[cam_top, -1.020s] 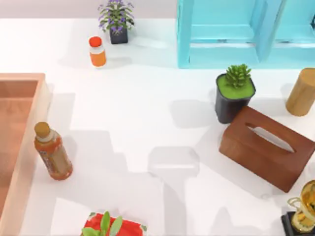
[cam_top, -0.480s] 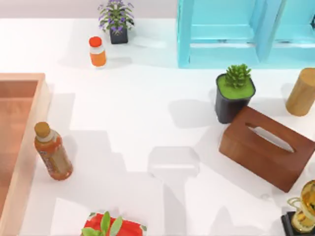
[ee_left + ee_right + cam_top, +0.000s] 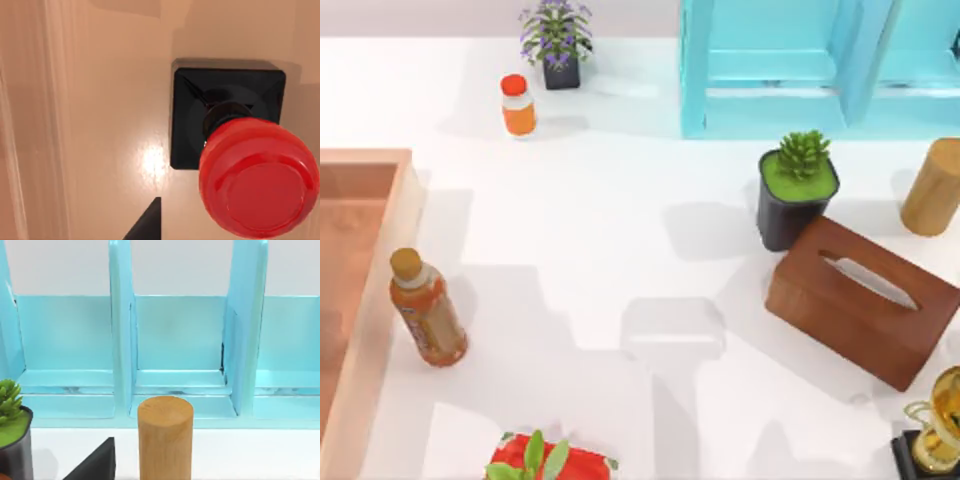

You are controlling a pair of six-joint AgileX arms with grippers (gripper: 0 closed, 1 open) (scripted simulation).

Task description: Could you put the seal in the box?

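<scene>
From above, the box (image 3: 380,300) is cut off at the white bench's (image 3: 620,240) left edge; two bottles (image 3: 427,310) stand outside it. Under my left wrist the seal (image 3: 240,165) stands upright on the box floor, just beyond my left tool's dark tip (image 3: 145,225); I cannot tell its grip. My right wrist faces the turquoise shelf (image 3: 175,340) and one wooden cylinder (image 3: 165,437); I cannot tell that tool's grip either.

The red-knobbed seal (image 3: 235,150) stands upright on the tan box (image 3: 360,260) floor.

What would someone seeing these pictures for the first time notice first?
Probably the seal, its glossy red knob large in the left wrist view, upright on the tan floor of the box at the table's left edge. Next, the turquoise shelf unit along the far side, with a wooden cylinder in front of it.
</scene>
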